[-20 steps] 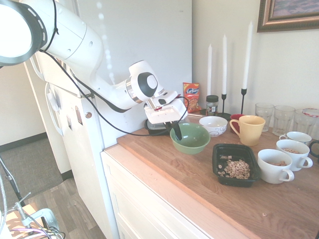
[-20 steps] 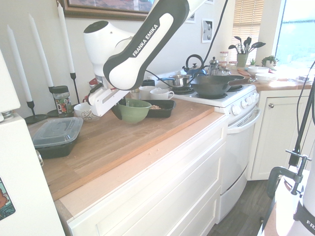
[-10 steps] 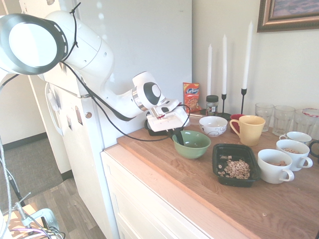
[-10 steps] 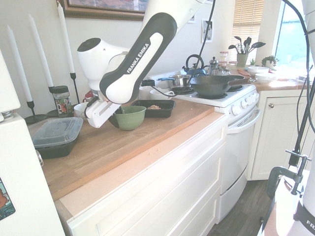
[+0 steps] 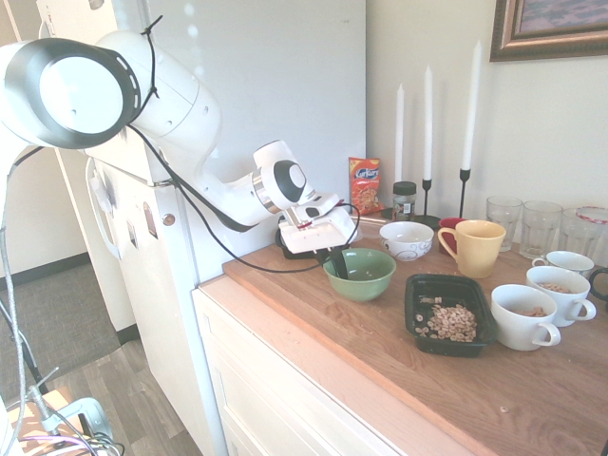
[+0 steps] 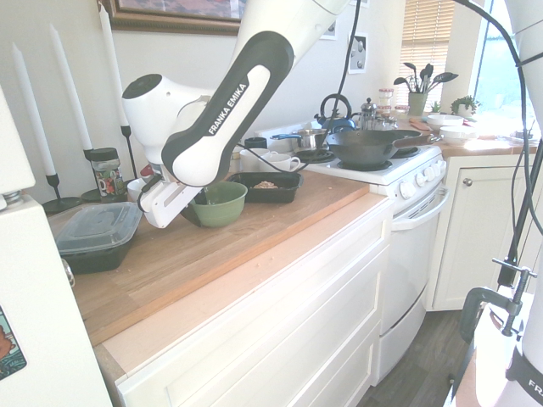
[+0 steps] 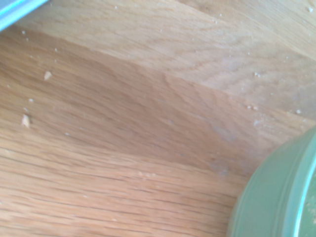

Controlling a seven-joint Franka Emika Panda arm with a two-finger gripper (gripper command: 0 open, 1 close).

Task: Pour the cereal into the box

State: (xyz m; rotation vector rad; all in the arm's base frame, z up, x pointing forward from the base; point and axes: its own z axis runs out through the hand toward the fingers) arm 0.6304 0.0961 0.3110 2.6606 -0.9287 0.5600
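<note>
my gripper (image 5: 338, 262) is at the near rim of the green bowl (image 5: 361, 275), fingers just opening, middle of the frame.

the bowl sits upright on the wooden counter (image 5: 380, 351), and in the wrist view its green edge (image 7: 276, 197) shows at the lower right over crumb-speckled wood. just right of the bowl in the first exterior view lies the black box (image 5: 449, 313), lidless, with the cereal (image 5: 446, 322) heaped inside it. right of the box stand white cups (image 5: 522, 316); behind it a yellow mug (image 5: 474, 247) and a small patterned bowl (image 5: 407, 239). at the upper middle, against the wall, are white candles (image 5: 427, 114), a small jar (image 5: 405, 200) and an orange snack bag (image 5: 365, 184). in the second exterior view a lidded black container (image 6: 95, 236) sits at the left, well apart from the bowl.
</note>
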